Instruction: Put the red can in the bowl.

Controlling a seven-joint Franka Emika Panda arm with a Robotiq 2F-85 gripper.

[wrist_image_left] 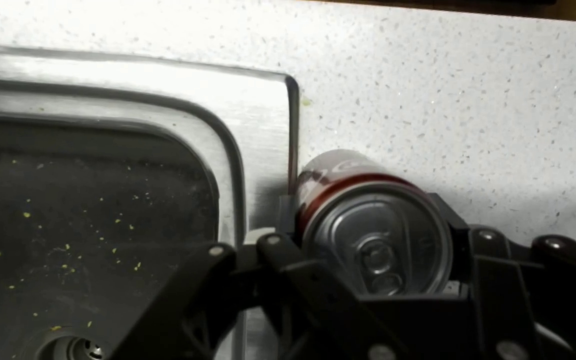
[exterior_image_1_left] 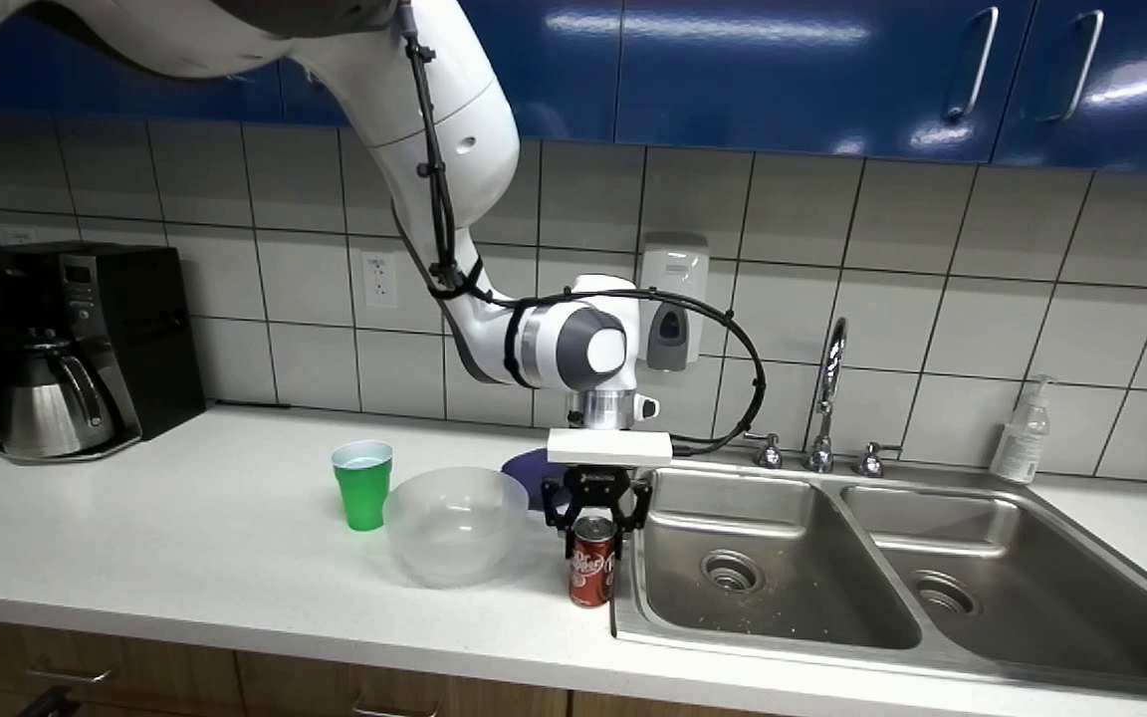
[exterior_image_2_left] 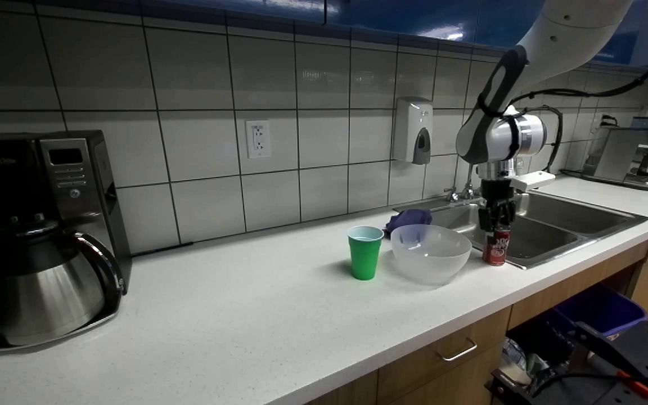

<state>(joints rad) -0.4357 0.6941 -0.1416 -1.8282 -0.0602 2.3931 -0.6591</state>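
Desk [exterior_image_1_left: 185, 533]: white, speckled at close range; it bears the items listed. Robot arm [exterior_image_1_left: 434, 149]: white, extended down from above to the edge of the steel sink [exterior_image_1_left: 884, 560]. Sink: double-basin, set into the desk. Coffee maker [exterior_image_1_left: 153, 329]: black and silver, standing well apart from the other items, with its steel carafe [exterior_image_1_left: 48, 408] in place. Bowl [exterior_image_1_left: 449, 553]: wide, whitish, translucent, upright on the desk; in both exterior views it sits between the green cup [exterior_image_1_left: 364, 493] and the red can [exterior_image_1_left: 591, 580]. Tool [exterior_image_1_left: 593, 550]: black, pointing downward, closed upon the red can, with a finger pad [wrist_image_left: 287, 215] against each side of it in the wrist view. Dark blue cloth-like item [exterior_image_1_left: 533, 475]: partly behind the bowl in both exterior views; contact between the two cannot be determined. Green cup: upright, just beside the bowl, pale inside. Red can: upright, outside the bowl, just beside the sink's edge, its base apparently on the desk; silvery top uppermost, white markings on the side. Yellow specks [wrist_image_left: 26, 214]: scattered over the floor of one basin.
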